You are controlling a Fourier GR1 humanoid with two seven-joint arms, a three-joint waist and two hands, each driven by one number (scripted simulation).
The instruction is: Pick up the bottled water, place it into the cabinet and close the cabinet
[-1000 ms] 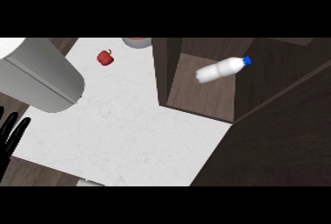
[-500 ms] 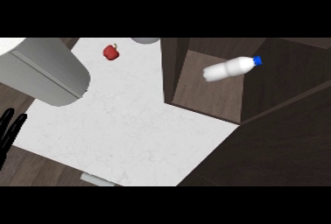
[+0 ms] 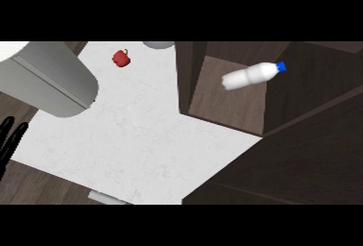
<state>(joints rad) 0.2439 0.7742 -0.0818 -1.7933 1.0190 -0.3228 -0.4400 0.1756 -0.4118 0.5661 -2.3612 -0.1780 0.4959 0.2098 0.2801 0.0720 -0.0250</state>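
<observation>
Just 1 water bottle [image 3: 251,76], 1 cabinet [image 3: 234,101], 1 bell pepper

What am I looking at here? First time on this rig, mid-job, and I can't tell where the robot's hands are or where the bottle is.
This is the head view, looking steeply down. The white marbled counter top holds a small red bell pepper. The white plastic water bottle with a blue cap lies inside the dark wooden cabinet, held by nothing. The black left hand shows at the left edge, fingers straight. A large grey container stands at the upper left. The right hand is not visible.
</observation>
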